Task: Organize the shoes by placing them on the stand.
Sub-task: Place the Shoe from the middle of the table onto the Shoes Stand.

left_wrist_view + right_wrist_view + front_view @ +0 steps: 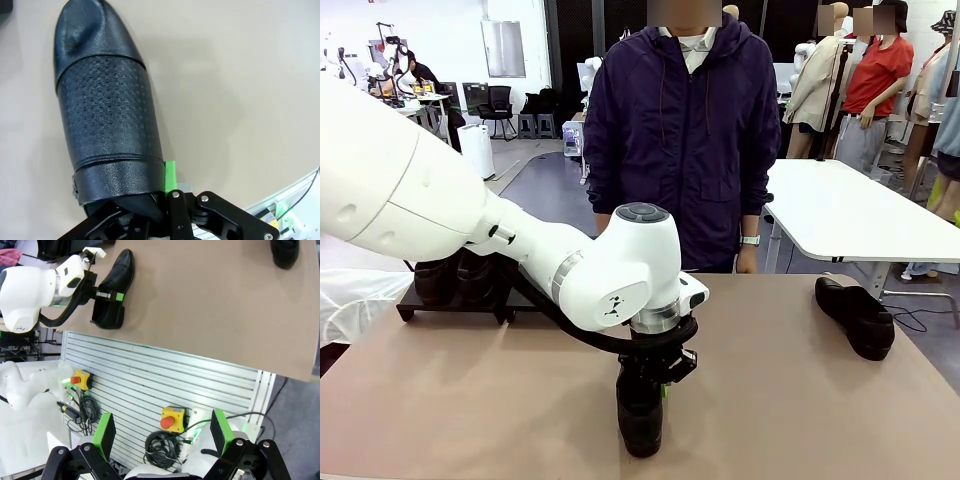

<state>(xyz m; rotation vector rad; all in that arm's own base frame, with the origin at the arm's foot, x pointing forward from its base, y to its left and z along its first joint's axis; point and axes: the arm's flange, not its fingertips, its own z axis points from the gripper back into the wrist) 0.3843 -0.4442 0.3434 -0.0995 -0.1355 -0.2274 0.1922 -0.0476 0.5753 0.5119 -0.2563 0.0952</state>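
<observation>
We see one black shoe (640,415), with a smooth toe and an embossed vamp, at the middle of the table's (770,400) near edge, its collar pinched by the left gripper (650,383). A second shoe (857,317) lies sole down at the far right, well apart. Two more shoes (435,280) sit side by side on the low black stand (408,303) at the far left, partly hidden.

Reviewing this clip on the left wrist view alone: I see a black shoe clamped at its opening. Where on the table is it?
Observer: About mid-width, near the robot's edge of the table. The left claw grips the shoe from above.
Operator: Any other shoe lying loose?
Observer: Yes, a second shoe lies at the far right.
Operator: And the stand?
Observer: The stand sits at the far left with dark shoes on it, partly hidden behind the left arm.
</observation>
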